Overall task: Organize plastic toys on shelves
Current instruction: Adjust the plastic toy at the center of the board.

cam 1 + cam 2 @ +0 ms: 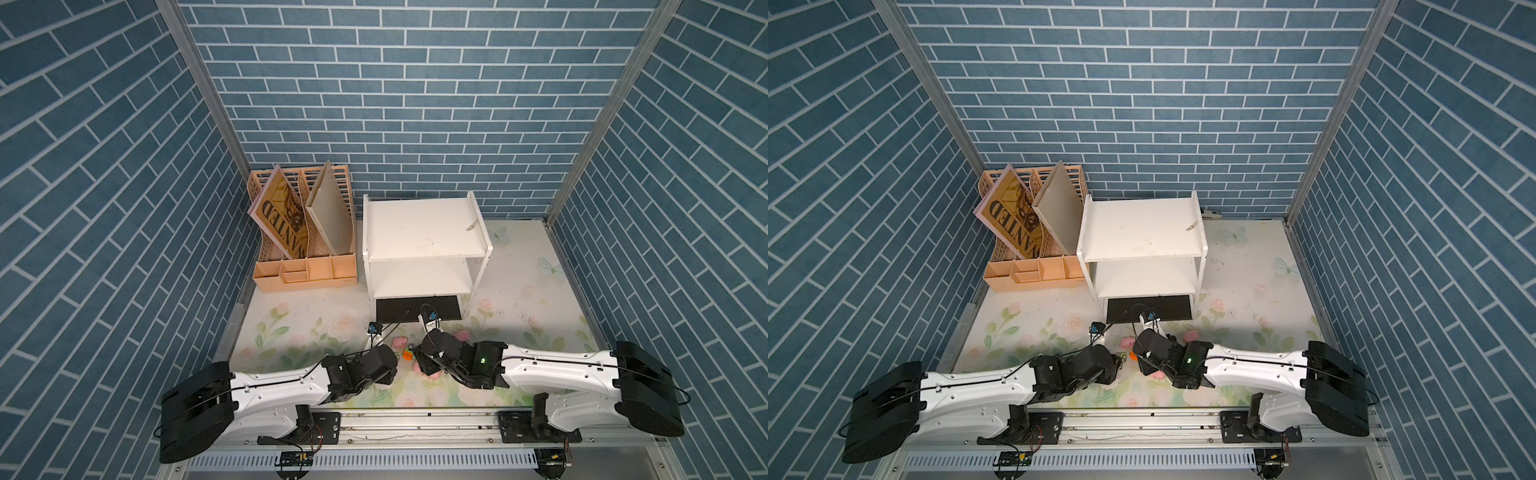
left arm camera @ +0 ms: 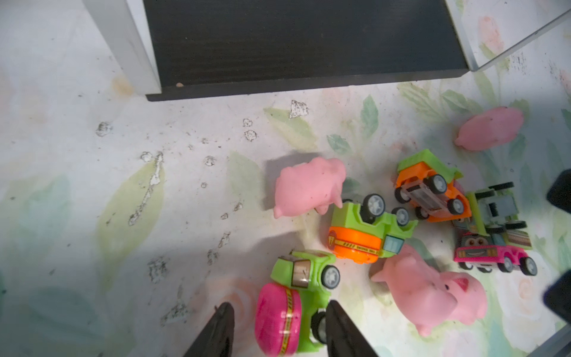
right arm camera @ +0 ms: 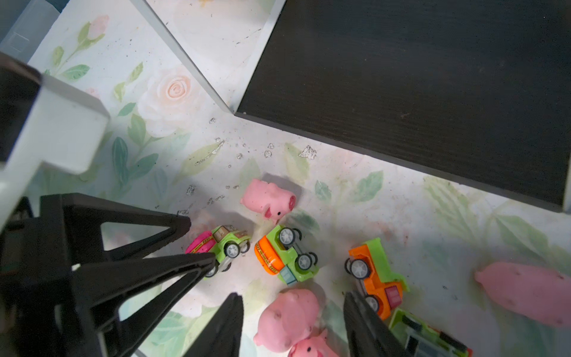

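Pink-drum truck sits between my left hand's parted, empty fingers near the shelves; I should centre over it, then close gently.

Floral tabletop, white shelves, peach organizer, toy trucks and pink pigs (clustered before the shelves)

The toy trucks are glossy hard plastic; the pigs look matt and rubbery, faintly speckled. The surface wears a smooth printed floral sheet, chipped in spots. The shelves are smooth white board, lightly smudged on top, while the bottom board is dark, matt and wood-grained.
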You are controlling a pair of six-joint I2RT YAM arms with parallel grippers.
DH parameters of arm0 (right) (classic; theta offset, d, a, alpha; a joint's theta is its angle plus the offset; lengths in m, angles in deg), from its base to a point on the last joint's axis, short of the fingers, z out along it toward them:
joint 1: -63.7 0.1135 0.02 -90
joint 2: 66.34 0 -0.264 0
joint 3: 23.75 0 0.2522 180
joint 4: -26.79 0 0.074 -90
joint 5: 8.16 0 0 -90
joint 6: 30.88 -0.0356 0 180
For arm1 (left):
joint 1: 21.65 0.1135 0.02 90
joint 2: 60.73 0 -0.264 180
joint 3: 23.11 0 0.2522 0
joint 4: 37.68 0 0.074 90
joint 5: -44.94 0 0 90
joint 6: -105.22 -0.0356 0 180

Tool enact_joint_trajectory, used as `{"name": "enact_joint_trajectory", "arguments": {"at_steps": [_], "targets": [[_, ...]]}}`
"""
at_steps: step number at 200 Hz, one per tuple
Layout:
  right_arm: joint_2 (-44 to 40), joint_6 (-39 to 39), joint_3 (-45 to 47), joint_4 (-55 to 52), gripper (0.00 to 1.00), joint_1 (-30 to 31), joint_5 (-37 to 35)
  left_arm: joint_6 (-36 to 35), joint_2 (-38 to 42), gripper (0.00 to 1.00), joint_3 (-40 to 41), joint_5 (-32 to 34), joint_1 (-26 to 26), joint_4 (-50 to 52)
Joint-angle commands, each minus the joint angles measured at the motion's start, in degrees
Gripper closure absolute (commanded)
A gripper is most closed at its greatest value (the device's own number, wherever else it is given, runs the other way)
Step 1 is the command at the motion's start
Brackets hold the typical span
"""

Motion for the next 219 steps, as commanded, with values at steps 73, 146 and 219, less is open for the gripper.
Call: {"name": "enact_joint_trajectory", "arguments": {"at_steps": [73,146,219], "targets": [[-0.9,-2.5,-0.5,-2.0,0.44,0.8,-0.4,-3.6,-7.5,0.42,-3.5,-2.0,-0.8,0.0],[-1.9,-3.3,-0.4,-3.4,0.43,0.8,-1.0,-3.7,-13.3,0.34,-8.5,3.3,-4.8,7.4],[-1.1,-3.0,-2.0,-4.3,0.43,0.8,-0.9,0.4,-9.9,0.38,-6.8,9.0,-6.9,13.3]]}}
